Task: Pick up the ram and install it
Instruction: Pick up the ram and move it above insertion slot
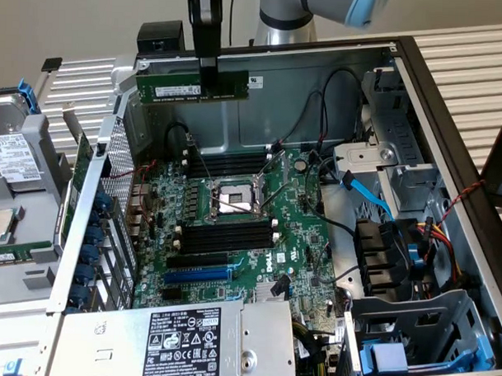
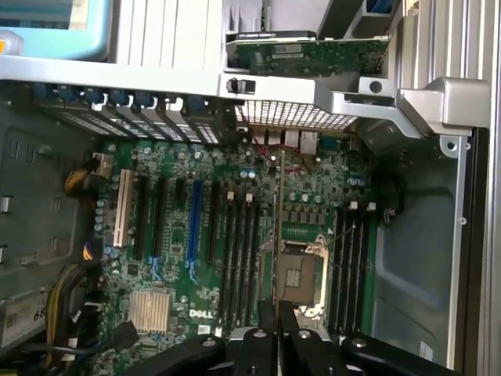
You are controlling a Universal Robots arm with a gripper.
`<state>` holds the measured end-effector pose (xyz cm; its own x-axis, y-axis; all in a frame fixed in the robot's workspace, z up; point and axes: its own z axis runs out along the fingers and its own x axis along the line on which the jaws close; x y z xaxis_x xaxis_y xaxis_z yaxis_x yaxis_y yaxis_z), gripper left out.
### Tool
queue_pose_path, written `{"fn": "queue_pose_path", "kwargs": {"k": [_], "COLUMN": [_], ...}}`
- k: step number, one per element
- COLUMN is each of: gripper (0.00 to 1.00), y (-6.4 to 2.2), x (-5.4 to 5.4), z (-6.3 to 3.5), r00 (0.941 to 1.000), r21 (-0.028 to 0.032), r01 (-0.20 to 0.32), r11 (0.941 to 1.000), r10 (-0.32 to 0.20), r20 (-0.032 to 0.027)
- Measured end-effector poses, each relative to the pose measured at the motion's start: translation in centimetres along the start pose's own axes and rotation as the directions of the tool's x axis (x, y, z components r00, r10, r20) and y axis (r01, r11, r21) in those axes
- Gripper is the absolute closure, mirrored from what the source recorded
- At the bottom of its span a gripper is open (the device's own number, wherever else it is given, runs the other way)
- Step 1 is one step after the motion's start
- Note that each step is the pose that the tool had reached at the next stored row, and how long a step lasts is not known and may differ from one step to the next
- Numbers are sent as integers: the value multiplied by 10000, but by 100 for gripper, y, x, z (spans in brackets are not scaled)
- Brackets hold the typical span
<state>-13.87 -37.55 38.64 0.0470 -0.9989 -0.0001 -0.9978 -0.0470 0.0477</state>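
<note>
Nearest the exterior camera, a grey power supply [image 1: 105, 344] with a black-and-white label [image 1: 184, 342] is seen along the near edge of the open computer case [image 1: 262, 118]. Beyond it, the green motherboard [image 1: 303, 239] is laid flat on the case floor. From near to far, a blue expansion slot [image 1: 197, 274], a bank of long black memory slots [image 1: 229, 237], the uncovered CPU socket [image 1: 234, 198] and a second bank of memory slots [image 1: 235, 164] are crossed. Toward the exterior view's right, a blue data cable [image 1: 368, 192] is draped beside the board.

Farthest back, the ram [image 1: 176, 88] is held in the air before the far wall of the case, at the level of its upper rim. Its long edge is kept horizontal, well apart from the motherboard below. The stick is grasped near its middle, slightly toward the exterior view's right, by the gripper [image 1: 208, 78], whose black fingers are clenched on its upper edge. The robot arm [image 1: 286, 16] is seen behind it.

From the wrist camera, the gripper [image 2: 278, 317] is seen clamped on the ram [image 2: 279, 235]. The stick is presented edge-on as a thin line, between the CPU socket [image 2: 301, 274] and one bank of memory slots [image 2: 239, 258].
</note>
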Motion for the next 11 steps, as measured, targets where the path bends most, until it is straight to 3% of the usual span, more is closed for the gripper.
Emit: {"fn": "queue_pose_path", "kwargs": {"k": [6,11], "gripper": [87,87], "y": [-121,-138], "x": [-17,-17], "z": [66,86], "r00": [10000,10000], "r21": [-2,-4], "r01": [-2,-9], "r11": [10000,10000], "r10": [2,9], "r20": [-31,-46]}}
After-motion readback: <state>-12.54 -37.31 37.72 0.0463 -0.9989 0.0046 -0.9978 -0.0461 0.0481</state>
